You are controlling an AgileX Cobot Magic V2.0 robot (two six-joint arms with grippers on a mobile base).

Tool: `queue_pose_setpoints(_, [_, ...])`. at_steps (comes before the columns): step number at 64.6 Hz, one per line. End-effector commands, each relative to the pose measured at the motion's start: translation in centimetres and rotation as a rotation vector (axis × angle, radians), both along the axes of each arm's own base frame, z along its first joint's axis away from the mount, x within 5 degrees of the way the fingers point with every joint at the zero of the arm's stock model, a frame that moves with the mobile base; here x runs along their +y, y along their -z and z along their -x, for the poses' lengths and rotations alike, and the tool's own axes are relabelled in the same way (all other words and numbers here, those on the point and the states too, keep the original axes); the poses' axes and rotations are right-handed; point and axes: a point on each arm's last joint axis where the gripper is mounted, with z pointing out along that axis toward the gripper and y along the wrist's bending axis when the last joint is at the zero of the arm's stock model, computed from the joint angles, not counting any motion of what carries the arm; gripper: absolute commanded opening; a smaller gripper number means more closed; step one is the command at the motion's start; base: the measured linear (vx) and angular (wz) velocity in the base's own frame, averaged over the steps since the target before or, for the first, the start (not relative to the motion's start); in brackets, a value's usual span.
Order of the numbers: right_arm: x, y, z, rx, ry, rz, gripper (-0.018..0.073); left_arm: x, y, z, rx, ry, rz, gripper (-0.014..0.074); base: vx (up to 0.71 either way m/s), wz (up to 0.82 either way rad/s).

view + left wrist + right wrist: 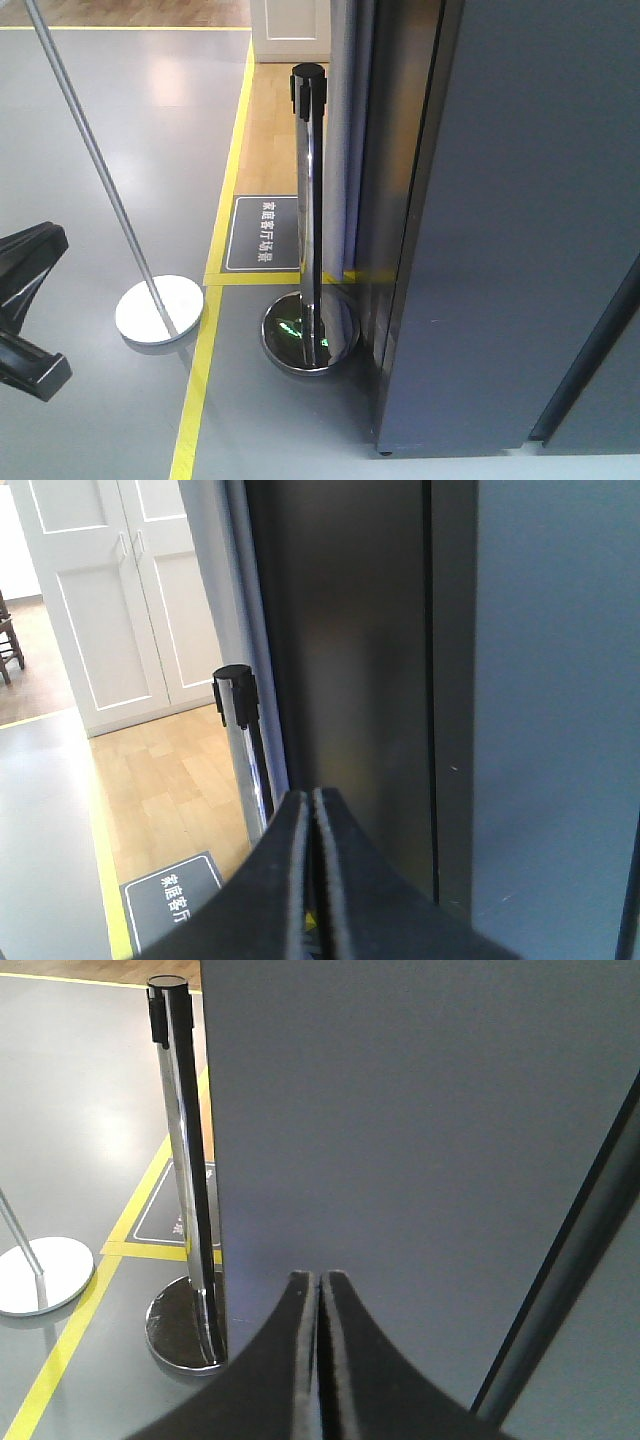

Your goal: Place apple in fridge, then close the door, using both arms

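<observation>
both grippers closed, empty: left gripper (311, 802), right gripper (318, 1282), facing fridge (520, 220).

Two matte black tools
Left tool (311, 805) and right tool (320, 1282): tapered black fingers with paler grey inner edges

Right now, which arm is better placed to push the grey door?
Probably right: the right gripper, shut, faces the flat grey door; the left gripper faces the dark edge beside it.
</observation>
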Motion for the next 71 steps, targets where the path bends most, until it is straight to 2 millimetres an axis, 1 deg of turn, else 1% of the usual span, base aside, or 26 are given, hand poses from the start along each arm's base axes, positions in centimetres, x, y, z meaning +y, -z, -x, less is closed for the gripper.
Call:
queue_pose_setpoints(1, [-0.3, -1.4, -0.1, -0.079, 0.036, 0.002, -0.0004, 0.1, -1.6, 0.0, -0.091, -0.015, 0.057, -0.0005, 0.00, 0.00])
queue_pose_setpoints(51, [-0.3, -1.4, -0.1, -0.079, 0.036, 0.002, -0.0004, 0.1, -1.5, 0.0, -0.089, -0.016, 0.060, -0.0005, 0.00, 0.00])
queue_pose_setpoints(56, [-0.3, -1.4, -0.1, -0.079, 0.036, 0.002, -0.0004, 0.3, -1.2, 0.1, -0.109, -0.029, 0.085, -0.0005, 0.00, 0.00])
queue_pose_setpoints(62, [-0.3, -1.4, -0.1, -0.079, 0.036, 0.002, -0.0004, 1.2, -0.5, 1.0, -0.110, -0.051, 0.115, -0.0005, 0.00, 0.00])
queue_pose_setpoints(71, [-0.3, -1.4, -0.1, -0.079, 0.036, 0.002, -0.0004, 2.7, 2.3, 3.3, -0.091, -0.091, 0.090, -0.0005, 0.00, 0.00])
